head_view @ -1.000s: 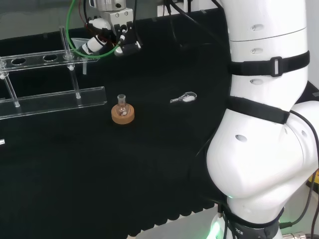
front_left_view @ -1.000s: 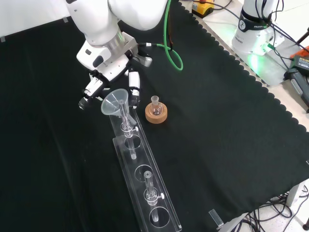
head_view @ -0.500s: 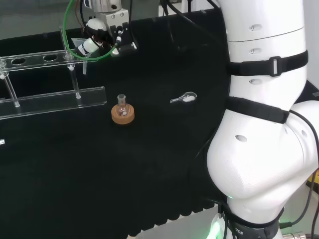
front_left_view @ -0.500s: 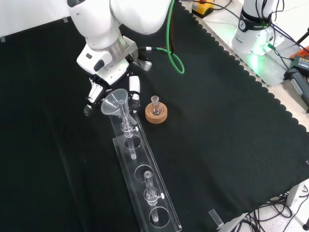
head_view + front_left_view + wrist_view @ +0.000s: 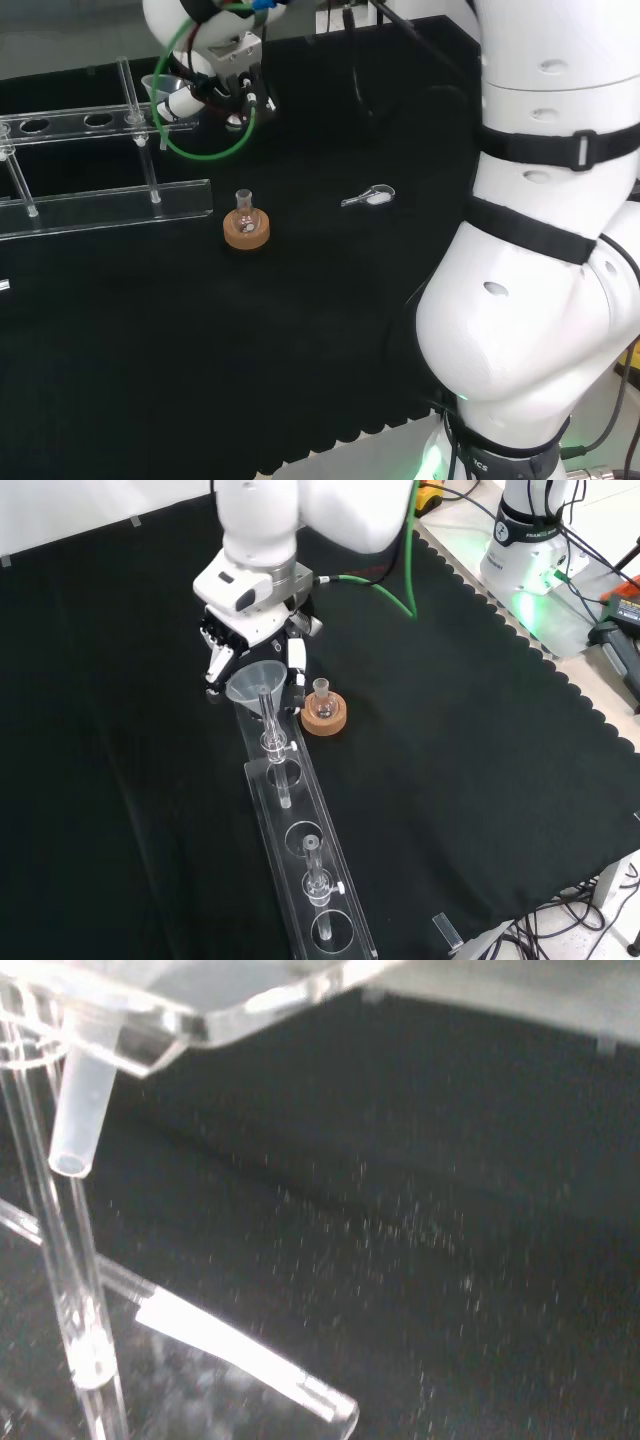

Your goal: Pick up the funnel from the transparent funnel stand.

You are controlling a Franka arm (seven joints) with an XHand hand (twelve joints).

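Arm has swung round since a second ago, bringing the hand [image 5: 250,640] from beside the funnel [image 5: 256,683] to right over its far rim. Funnel sits seated at the end hole of the transparent funnel stand [image 5: 300,850], not lifted. Fingers [image 5: 215,665] hang spread either side of the cone, nothing clasped; closing looks next.

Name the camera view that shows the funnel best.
The front view: the funnel shows whole, cone and stem, seated in the stand just below the hand. The head view shows its cone small, beside the hand. The wrist view shows its stem tip close up.
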